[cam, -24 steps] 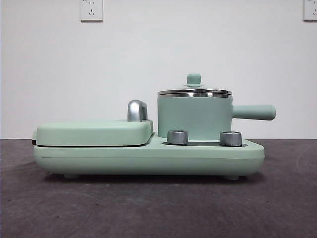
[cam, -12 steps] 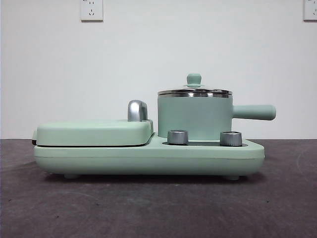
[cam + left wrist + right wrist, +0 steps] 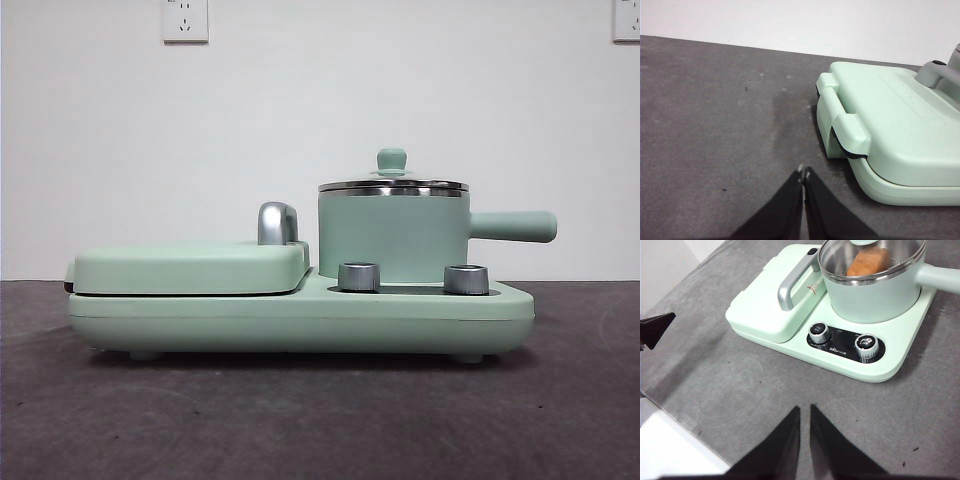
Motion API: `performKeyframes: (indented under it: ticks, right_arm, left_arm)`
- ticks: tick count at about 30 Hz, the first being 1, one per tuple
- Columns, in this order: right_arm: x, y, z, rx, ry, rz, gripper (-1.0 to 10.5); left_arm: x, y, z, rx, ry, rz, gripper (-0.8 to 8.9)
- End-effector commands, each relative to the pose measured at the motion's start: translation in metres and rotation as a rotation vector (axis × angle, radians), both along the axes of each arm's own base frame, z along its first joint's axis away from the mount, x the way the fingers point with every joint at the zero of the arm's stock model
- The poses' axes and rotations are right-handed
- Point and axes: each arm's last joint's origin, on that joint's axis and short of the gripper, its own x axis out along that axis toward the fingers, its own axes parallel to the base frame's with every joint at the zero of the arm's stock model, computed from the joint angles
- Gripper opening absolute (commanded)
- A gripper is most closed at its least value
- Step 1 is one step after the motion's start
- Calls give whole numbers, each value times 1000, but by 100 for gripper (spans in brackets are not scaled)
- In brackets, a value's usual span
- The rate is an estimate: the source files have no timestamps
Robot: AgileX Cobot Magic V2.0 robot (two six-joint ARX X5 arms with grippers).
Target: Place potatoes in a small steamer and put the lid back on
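Note:
The mint-green small steamer [image 3: 393, 238] stands on the right of the appliance base, its side handle [image 3: 515, 226] pointing right. The glass lid [image 3: 392, 185] with its mint knob sits on the pot. In the right wrist view the orange-brown potato [image 3: 869, 261] lies inside the steamer [image 3: 875, 295], seen through the lid [image 3: 837, 257]. My right gripper [image 3: 805, 410] is shut and empty, over the table in front of the appliance. My left gripper [image 3: 803, 175] is shut and empty, over bare table beside the griddle end. Neither gripper shows in the front view.
The flat griddle cover [image 3: 190, 268] with a chrome handle [image 3: 277, 223] fills the appliance's left half, and it also shows in the left wrist view [image 3: 895, 130]. Two steel dials [image 3: 359, 277] [image 3: 466, 279] sit in front of the pot. The left gripper's black tip [image 3: 655, 327] shows in the right wrist view.

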Motion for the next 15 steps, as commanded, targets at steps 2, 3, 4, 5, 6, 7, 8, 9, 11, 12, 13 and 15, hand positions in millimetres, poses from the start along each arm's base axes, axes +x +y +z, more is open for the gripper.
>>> performKeyframes:
  ticks: [2,3,4,5,6,7,8,9,11,12,13,15]
  right_arm:
    - [0,1,3,4,-21,11,29]
    - [-1,0,3,5,-24,9,29]
    - [-1,-1,3,5,-30,-3,29]
    - [-2,-2,3,8,-34,-12,29]
    - [-2,-3,3,12,-35,-20,29]
    - [-1,-4,2,12,-34,-35,29]
    - [0,-5,0,13,-33,-52,29]
    - [1,-6,-3,14,-37,-76,29]
    - [5,-10,-10,-21,-70,-174,28]
    - [8,-12,-16,-30,-89,-233,28]
    - [10,-14,-21,-32,-105,-275,28]
    - [17,-18,-38,-29,-139,-361,28]
  left_arm:
    - [1,0,-7,-1,25,-1,6]
    - [1,0,-7,-1,25,-1,6]
    - [1,0,-7,-1,25,-1,6]
    - [1,0,-7,-1,25,-1,6]
    - [1,0,-7,-1,25,-1,6]
    - [1,0,-7,-1,25,-1,6]
    - [1,0,-7,-1,25,-1,6]
    - [1,0,-7,-1,25,-1,6]
    - [1,0,-7,-1,25,-1,6]
    - [1,0,-7,-1,25,-1,6]
    - [1,0,-7,-1,25,-1,6]
    - [1,0,-7,-1,25,-1,6]
